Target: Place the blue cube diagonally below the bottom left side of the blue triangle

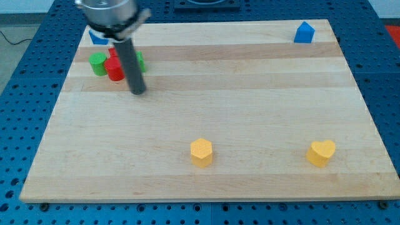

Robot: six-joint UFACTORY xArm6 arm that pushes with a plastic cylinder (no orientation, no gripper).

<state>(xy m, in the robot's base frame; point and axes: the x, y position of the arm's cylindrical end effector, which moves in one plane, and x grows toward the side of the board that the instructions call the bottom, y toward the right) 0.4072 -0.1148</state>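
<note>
A blue block with a peaked top, which reads as the blue triangle [304,32], sits near the board's top right corner. A second blue block [96,38] lies at the top left, mostly hidden behind my arm, so I cannot make out its shape. My tip [138,92] rests on the board at the upper left. It is below and to the right of that hidden blue block, just below the right end of a cluster of red and green blocks, and far from the triangle.
A green block [97,63], a red block [114,68] and another green block [140,60], partly behind my rod, cluster at the upper left. A yellow hexagon [201,152] and a yellow heart [320,152] lie near the bottom. The board's wooden edge [206,199] borders a blue perforated table.
</note>
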